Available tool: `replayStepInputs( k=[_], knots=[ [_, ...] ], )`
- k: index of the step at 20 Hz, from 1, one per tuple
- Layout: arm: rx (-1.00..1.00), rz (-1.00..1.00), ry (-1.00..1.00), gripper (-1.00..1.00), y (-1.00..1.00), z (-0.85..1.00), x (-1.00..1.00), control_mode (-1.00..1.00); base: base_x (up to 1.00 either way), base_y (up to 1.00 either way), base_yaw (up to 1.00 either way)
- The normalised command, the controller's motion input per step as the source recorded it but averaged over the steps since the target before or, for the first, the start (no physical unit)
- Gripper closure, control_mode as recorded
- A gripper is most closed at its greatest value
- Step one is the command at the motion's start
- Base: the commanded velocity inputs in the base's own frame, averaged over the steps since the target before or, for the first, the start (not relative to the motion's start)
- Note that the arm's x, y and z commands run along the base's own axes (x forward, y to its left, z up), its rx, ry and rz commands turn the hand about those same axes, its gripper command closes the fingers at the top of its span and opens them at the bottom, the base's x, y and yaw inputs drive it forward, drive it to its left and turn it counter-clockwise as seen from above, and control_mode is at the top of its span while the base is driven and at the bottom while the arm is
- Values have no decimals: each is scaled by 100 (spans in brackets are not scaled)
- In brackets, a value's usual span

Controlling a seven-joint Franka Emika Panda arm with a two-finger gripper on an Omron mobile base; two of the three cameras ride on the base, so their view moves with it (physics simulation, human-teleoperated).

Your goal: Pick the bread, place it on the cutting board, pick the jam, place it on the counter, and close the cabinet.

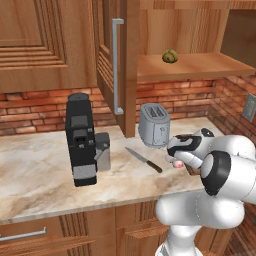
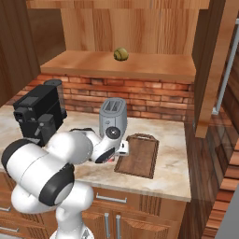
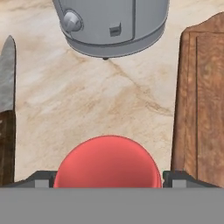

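- Left base view: the bread point(image 1: 170, 56) lies on the shelf of the open cabinet point(image 1: 118, 65), above the toaster point(image 1: 154, 125); this step is not done.
- Right base view: the cutting board point(image 2: 138, 155) beside the toaster is bare, on the marbled counter point(image 2: 177, 135) before a brick wall point(image 2: 154, 98).
- Hand view: the jam point(image 3: 107, 162) sits between the gripper point(image 3: 107, 177) fingers, in front of the toaster; I cannot tell if they grasp it.

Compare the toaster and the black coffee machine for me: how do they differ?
The toaster is silver-grey and rounded; the coffee machine is black and boxy. The toaster is the shorter, the coffee machine taller. The toaster stands by the cutting board, the coffee machine further left. Both stand upright on the counter.
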Motion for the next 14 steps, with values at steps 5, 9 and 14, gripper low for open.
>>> replayStepInputs(
  k=[5,9,14],
  knots=[
    [0,0,0,-100,0,-12,-9,-100,0,0,0],
    [0,0,0,-100,0,-4,-20,-100,0,0,0],
    [0,0,0,-100,0,0,-28,-100,0,0,0]
  ],
)
